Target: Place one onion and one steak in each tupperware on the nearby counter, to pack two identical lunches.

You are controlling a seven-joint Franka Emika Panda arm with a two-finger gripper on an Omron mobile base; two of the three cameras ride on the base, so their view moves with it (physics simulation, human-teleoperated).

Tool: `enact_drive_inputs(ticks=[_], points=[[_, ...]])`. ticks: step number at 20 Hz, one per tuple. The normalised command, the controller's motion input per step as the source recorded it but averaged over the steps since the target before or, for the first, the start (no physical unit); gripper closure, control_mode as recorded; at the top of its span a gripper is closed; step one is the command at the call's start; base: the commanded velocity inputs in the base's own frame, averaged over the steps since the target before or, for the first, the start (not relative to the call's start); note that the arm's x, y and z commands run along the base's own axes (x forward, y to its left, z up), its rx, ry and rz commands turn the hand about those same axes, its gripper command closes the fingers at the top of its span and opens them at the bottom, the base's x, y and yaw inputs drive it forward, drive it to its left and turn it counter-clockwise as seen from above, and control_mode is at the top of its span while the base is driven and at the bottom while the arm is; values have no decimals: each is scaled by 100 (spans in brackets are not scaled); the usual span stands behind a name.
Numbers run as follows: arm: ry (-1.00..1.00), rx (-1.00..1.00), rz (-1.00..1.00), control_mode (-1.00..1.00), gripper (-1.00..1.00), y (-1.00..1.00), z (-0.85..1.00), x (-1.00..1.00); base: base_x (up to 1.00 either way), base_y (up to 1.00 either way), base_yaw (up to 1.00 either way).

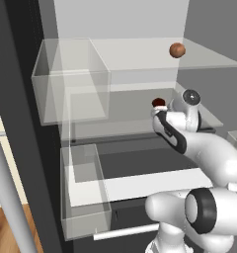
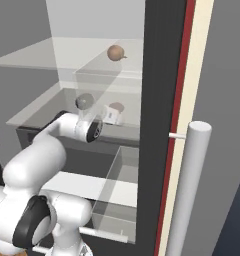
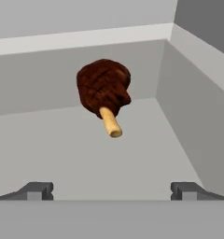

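Lying ahead of wide-open gripper (image 3: pixel 112 190), dark steak (image 3: pixel 103 87), untouched

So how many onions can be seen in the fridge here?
1: an orange-brown onion on the upper glass shelf, one level above the steak. Any others may be hidden.

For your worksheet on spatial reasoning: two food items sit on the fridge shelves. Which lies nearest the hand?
The dark brown steak with the pale bone stub, directly before the open hand; the orange-brown onion sits a shelf higher.
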Motion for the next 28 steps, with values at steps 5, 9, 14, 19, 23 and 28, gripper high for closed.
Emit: enact_drive_inputs(ticks=[5, 9, 14, 19, 23, 28], points=[[0, 0, 0, -100, -100, -4, 0, 33, 0, 0, 0], [6, 0, 2, -100, -100, -4, 6, 28, 0, 0, 0], [9, 0, 7, -100, -100, -4, 1, 12, 0, 0, 0], [2, -2, 10, -100, -100, -7, 0, 11, 0, 0, 0], [0, -2, 7, -100, -100, -1, -4, 26, 0, 0, 0], [0, -4, 4, -100, -100, 0, -11, 41, 0, 0, 0]])
